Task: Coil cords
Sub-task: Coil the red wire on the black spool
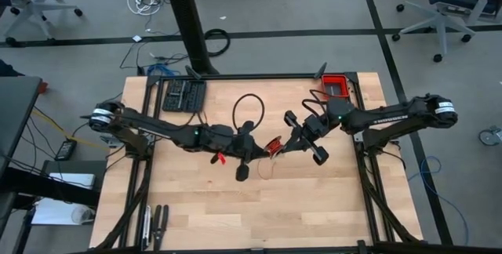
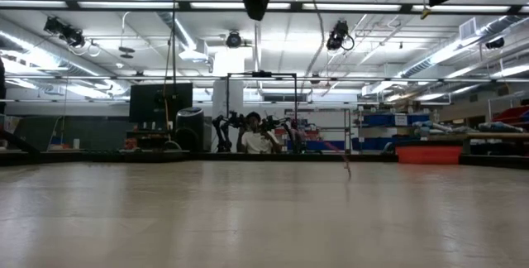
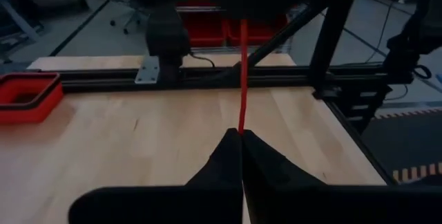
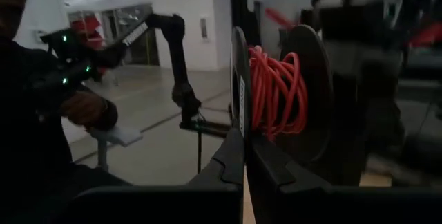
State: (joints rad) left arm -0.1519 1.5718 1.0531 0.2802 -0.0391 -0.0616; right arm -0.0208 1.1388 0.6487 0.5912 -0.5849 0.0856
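The cord is a thin bright red cord, mostly wound on a dark spool (image 4: pixel 276 92) that hangs above the middle of the table (image 1: pixel 235 215). In the high view the red winding (image 1: pixel 274 146) shows between my two grippers. My right gripper (image 4: pixel 243 140) is shut on the spool. My left gripper (image 3: pixel 241 133) is shut on a free stretch of the cord (image 3: pixel 242 79), which runs straight from its fingertips to the dark spool. A loose thin strand (image 1: pixel 263 169) curves below the spool. My left gripper pinches the red cord (image 3: pixel 241 124) between its two fingertips, a single strand. The fingers point nearly level toward the table's right side, along the cord. The strand is drawn taut, clear of the table. My right gripper pinches the rim of the spool's thin flange (image 4: pixel 239 117) between its two fingers. The fingers come level from the table's right side. The spool is lifted clear, its flanges on edge, with the red winding beside the held flange.
A black cable loop (image 1: pixel 247 109) rises from my left gripper's wrist. A red bin (image 1: pixel 336 85) stands at the far right corner and a black tray (image 1: pixel 183 95) at the far left. The near half of the table is bare wood. A person sits beyond the table (image 2: pixel 263 141).
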